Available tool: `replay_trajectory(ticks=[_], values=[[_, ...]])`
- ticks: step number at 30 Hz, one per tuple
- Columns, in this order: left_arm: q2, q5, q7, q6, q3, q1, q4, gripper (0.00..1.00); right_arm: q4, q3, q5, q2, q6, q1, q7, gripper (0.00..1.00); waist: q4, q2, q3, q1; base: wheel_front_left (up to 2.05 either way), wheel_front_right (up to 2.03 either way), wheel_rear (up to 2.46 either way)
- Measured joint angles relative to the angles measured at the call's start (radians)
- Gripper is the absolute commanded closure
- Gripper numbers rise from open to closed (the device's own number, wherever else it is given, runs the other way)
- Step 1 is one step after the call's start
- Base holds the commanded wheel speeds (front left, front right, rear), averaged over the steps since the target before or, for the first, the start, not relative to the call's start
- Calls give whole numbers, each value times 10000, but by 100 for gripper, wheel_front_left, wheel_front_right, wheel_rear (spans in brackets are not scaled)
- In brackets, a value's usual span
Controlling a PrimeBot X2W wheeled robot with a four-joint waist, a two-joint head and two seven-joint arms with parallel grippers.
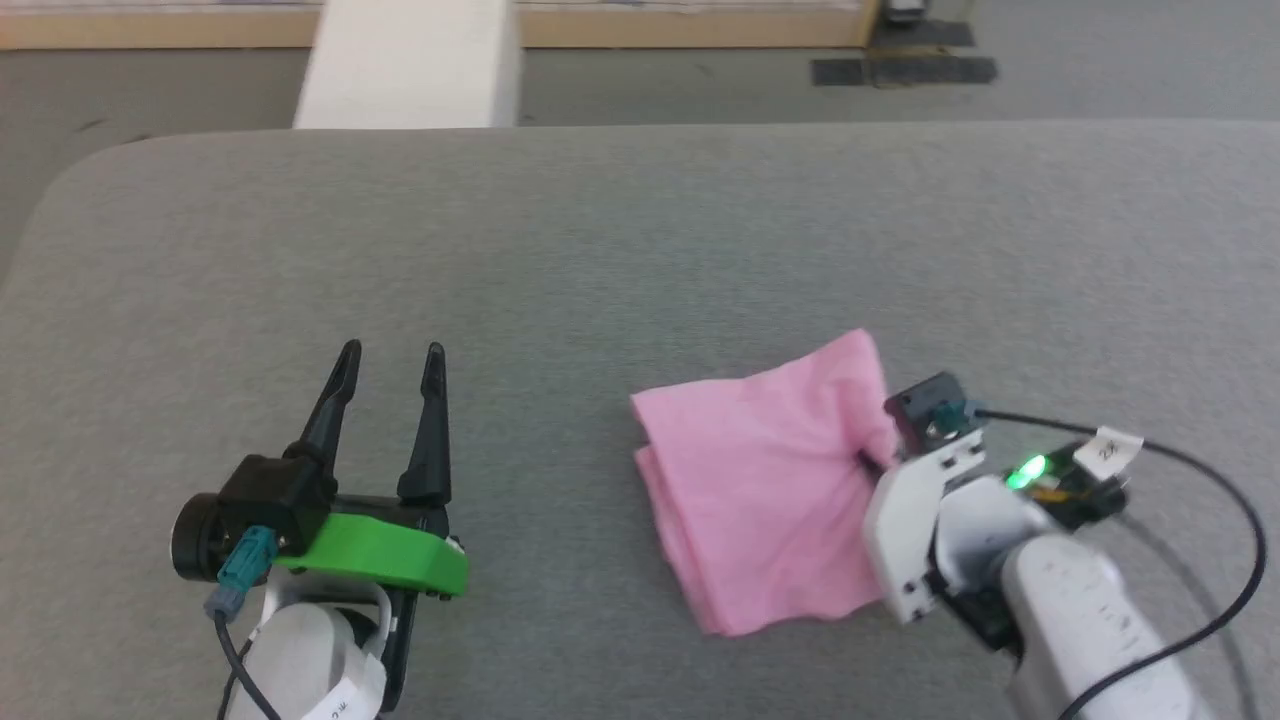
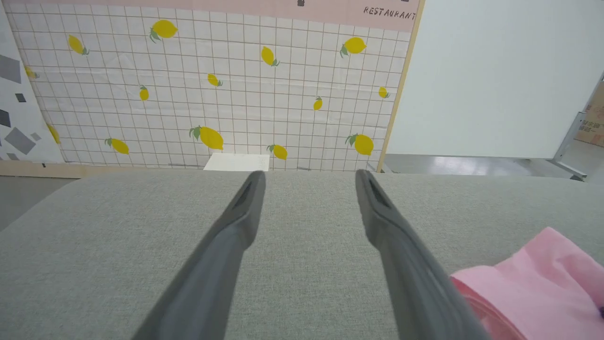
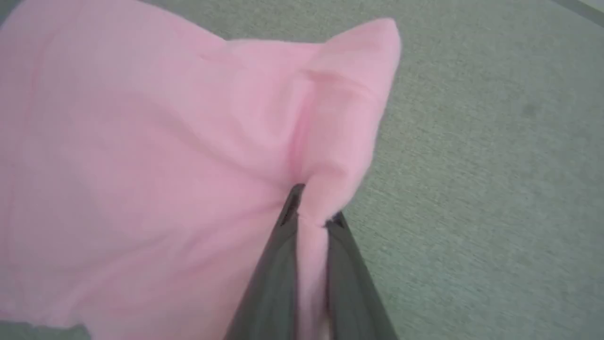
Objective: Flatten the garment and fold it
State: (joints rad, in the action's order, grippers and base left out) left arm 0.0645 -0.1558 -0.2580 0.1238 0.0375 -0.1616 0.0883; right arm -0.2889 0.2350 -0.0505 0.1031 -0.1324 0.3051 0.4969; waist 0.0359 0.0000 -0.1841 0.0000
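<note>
The garment (image 1: 760, 480) is a light pink piece of thin fabric lying in layers on the grey table (image 1: 640, 250), right of centre. My right gripper (image 1: 868, 462) is shut on the garment's right edge, and the cloth puckers toward it. In the right wrist view the fabric (image 3: 165, 156) is pinched between the two dark fingers (image 3: 278, 274), with a raised corner above them. My left gripper (image 1: 392, 360) rests open over bare table at the lower left, well apart from the cloth. In the left wrist view a pink corner of the garment (image 2: 533, 278) lies to the right of its spread fingers (image 2: 236, 222).
The grey cloth-covered table has a rounded far left corner (image 1: 90, 170). A white block (image 1: 410, 65) stands beyond the far edge. A black cable (image 1: 1215, 500) loops off my right wrist. A lemon-print wall (image 2: 212, 85) stands behind the table.
</note>
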Motion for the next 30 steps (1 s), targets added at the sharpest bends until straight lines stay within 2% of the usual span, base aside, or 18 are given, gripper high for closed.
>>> replay_trajectory(ticks=[6,13,20,30], values=[[165,94,-2,0,79,-26,-259,0,435,692,600,1634,0,983,117,100,1013,0,-201,0,0,0,0],[556,357,-2,0,504,-806,-491,0,-430,610,738,2700,-2,2166,-882,100,2346,0,-752,0,0,0,0],[1193,681,10,0,809,-1406,-571,0,-2130,-552,1354,2928,-2,3377,-2146,100,3347,0,-1791,0,0,0,0],[1960,788,673,0,993,-1995,-1519,0,-3875,-2598,2757,2819,-4,4953,-3285,100,4142,0,-3490,1,0,0,0]])
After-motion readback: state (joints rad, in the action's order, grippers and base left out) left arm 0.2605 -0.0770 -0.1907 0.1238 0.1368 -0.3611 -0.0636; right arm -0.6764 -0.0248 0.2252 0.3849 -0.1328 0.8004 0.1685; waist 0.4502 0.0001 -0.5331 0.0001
